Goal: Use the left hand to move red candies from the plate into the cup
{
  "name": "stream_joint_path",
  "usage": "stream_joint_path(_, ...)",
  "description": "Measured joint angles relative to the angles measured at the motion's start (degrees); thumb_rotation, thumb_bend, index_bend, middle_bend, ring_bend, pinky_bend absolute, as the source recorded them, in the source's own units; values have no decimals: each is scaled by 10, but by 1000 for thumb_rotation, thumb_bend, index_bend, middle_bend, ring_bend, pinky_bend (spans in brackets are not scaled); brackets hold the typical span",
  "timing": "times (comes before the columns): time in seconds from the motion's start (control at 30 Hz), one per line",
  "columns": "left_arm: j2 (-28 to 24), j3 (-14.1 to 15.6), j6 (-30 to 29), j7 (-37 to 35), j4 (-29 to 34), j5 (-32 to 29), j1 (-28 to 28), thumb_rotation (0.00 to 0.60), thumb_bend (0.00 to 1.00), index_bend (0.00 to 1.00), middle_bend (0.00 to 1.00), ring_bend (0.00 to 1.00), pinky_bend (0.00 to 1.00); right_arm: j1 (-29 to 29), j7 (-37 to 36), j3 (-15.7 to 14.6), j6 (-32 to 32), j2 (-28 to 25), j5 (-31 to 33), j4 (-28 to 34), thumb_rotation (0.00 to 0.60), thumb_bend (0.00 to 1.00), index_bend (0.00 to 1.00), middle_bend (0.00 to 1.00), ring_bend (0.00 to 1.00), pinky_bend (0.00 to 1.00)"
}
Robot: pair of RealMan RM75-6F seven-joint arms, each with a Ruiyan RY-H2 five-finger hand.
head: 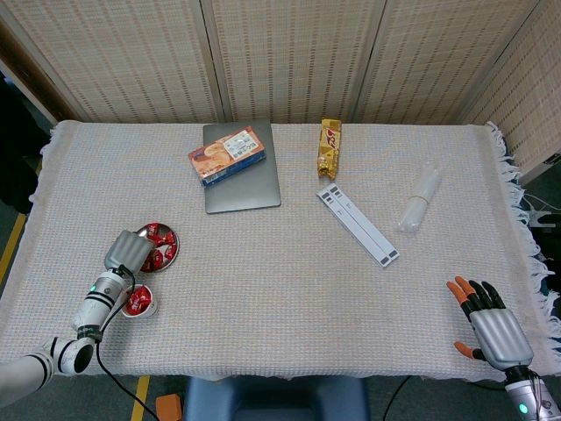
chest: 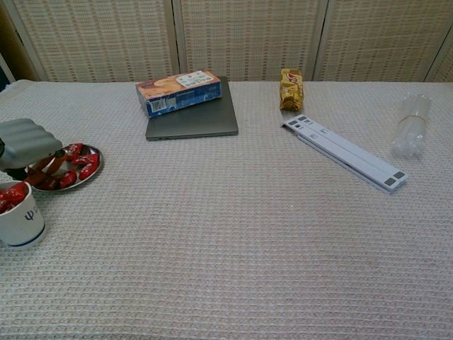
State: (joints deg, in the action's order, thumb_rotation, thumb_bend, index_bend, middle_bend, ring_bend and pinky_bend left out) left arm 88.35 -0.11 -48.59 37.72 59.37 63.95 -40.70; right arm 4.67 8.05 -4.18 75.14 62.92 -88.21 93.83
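Woven grey tablecloth before rattan screen panels. Left hand — fingers curled over the plate, grasp indiscernible. Right hand — fingers spread, empty.

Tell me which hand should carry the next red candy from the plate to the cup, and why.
Left. The left hand hangs over the plate, right beside the cup. The right hand sits open at the table's near right corner, away from both.

Biscuit box on laptop
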Motion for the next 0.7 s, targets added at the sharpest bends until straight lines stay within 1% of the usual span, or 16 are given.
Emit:
stream_joint_path(0.17, -2, -3, -6, 4, 4, 1, 2, 600, 479, 576, 584, 516, 1000, 0, -1, -1, 1, -1, -2, 1, 600, 63, 0, 0, 0, 0)
stream_joint_path(0.3, -9, -5, -22, 3, 19, 10, 6, 600, 482, 591, 602, 533, 1000, -1, -2, -2, 2, -1, -3, 1, 600, 63, 0, 0, 0, 0)
stream_joint_path(0.7, -65, -12, -72, -27, 116, 50, 19, 600, 482, 602, 613, 547, 1000, -2, -5, -4, 7, -2, -10, 1, 600, 64, 0, 0, 0, 0)
